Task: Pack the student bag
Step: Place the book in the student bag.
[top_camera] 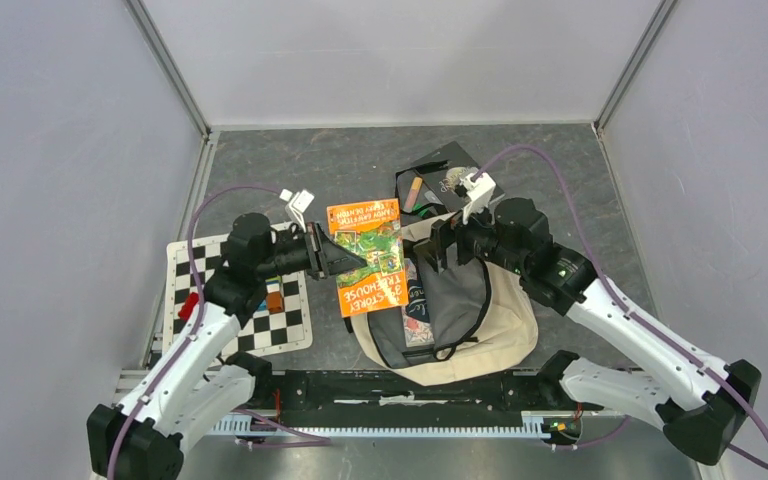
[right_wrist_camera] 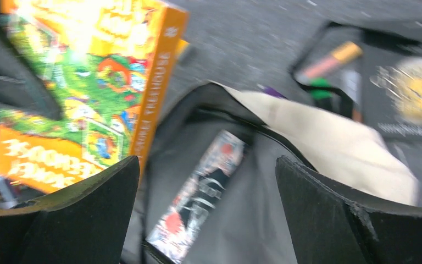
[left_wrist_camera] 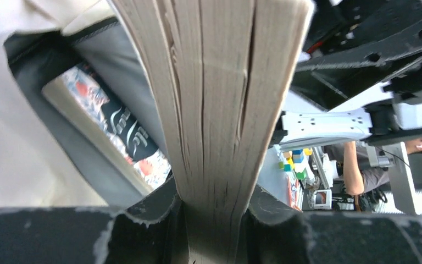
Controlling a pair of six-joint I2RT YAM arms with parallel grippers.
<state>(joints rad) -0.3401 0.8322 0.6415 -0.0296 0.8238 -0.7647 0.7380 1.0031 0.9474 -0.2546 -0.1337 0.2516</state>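
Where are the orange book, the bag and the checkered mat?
Orange book (top_camera: 380, 250): top view, its cover.
Bag (top_camera: 508, 318): top view, cream side.
Mat (top_camera: 282, 328): top view, bare corner.

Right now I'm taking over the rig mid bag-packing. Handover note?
Left gripper: jaws shut on the orange book, gripping its page edge, at the left edge of the student bag.
Right gripper: jaws open, empty, over the bag's mouth.
Done: bag open, one book inside.
Left: get the orange book in. The black case lies on the table behind the bag, possibly next.
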